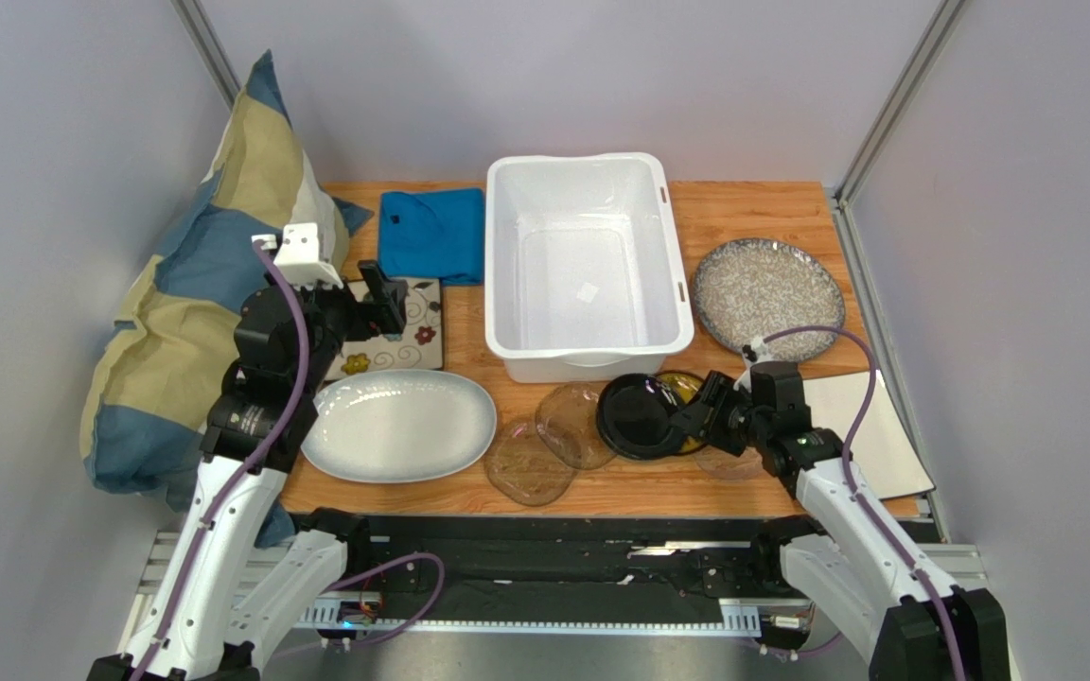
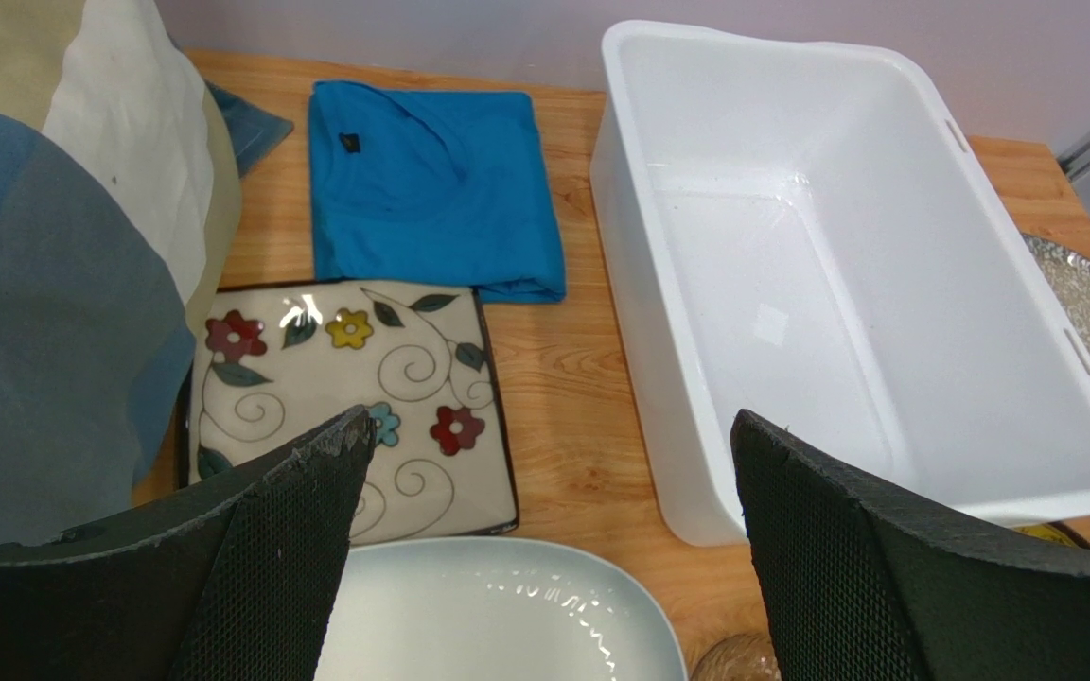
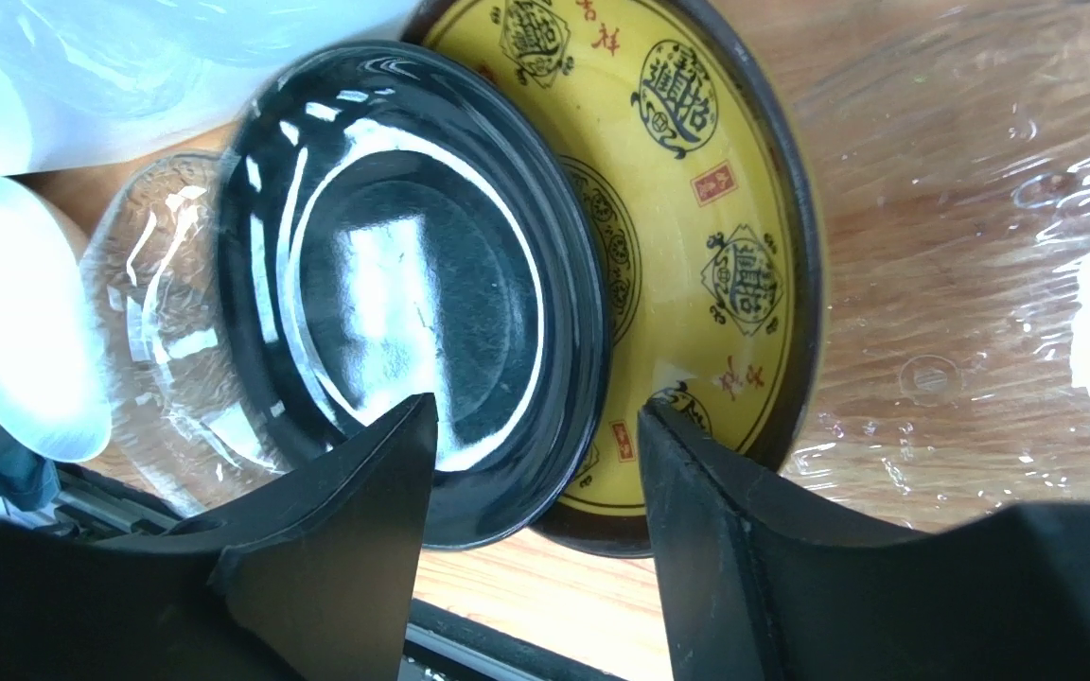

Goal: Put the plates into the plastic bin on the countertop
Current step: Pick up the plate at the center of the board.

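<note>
Wood-grain counter (image 1: 778, 213). Right tool (image 3: 537, 426), jaws partly parted, straddles the near rim of the black plate (image 3: 409, 284), which overlaps a yellow plate (image 3: 693, 213) whose characters I cannot read. Plastic bin (image 1: 586, 168) stands empty just beyond this nearer tool. Left tool (image 2: 551, 426) gapes wide, holding nothing.

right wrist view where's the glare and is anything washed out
Right wrist: broad white glare across the black plate, bright streaks on the clear glass plate, the upper-left corner washed out to white; the yellow plate reads clean. Top external: soft, even light, no strong glare.
</note>
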Available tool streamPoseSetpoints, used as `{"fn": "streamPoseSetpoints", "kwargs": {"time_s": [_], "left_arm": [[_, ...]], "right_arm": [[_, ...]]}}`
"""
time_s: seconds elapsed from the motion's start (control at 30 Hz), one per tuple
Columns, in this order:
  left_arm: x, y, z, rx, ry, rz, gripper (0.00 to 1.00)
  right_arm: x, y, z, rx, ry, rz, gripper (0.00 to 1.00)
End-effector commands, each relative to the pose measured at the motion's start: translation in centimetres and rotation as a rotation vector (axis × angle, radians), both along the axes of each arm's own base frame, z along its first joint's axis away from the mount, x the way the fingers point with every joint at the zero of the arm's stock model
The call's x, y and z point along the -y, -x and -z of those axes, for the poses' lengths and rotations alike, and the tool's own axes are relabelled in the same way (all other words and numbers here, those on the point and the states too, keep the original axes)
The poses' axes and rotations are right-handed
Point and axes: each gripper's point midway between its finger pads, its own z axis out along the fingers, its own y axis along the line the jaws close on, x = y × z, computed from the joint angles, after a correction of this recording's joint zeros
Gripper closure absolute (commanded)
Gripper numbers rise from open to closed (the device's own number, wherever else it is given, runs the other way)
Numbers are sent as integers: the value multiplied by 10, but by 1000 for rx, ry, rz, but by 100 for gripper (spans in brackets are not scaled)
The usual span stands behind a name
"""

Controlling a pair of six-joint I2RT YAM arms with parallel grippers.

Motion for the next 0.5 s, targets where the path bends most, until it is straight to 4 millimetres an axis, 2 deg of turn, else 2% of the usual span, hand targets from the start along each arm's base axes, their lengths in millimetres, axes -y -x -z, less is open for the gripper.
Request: {"fn": "streamPoseSetpoints", "kwargs": {"time_s": [0.0, 0.17, 0.27, 0.47], "left_arm": [[3, 1, -5, 9, 20, 11, 0], [4, 1, -6, 11, 24, 14, 0], [4, 1, -5, 8, 25, 15, 0], [6, 0, -6, 9, 30, 23, 1]], "right_arm": [[-2, -9, 3, 14, -12, 20, 41], [-11, -5, 19, -24, -74, 13, 40], [-15, -4, 22, -28, -109, 22, 39], [-18, -7, 13, 16, -166, 50, 39]]}}
